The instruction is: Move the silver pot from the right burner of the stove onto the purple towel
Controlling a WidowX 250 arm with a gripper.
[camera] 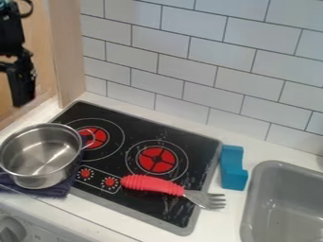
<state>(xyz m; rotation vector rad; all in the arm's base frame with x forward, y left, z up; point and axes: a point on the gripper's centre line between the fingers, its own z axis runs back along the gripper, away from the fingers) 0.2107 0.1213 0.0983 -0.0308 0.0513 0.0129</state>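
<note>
The pincer (23, 99) is hanging at the upper left — its opening, wide or narrow, I cannot tell. Below, at the left, a metal pot (41, 158) is sitting on a dark cloth (62, 190); a red-handled fork (154, 184) is lying across the stove's (135, 124) lower right.

I can read no word, brand or number from where I am. Small dark print (37, 237) sits beside the grey control knob (11, 231) on the white appliance front (55, 228), too small for me to make out, and on the black stovetop (142, 127) I see pale tick marks around two red dial symbols (110, 182).
</note>
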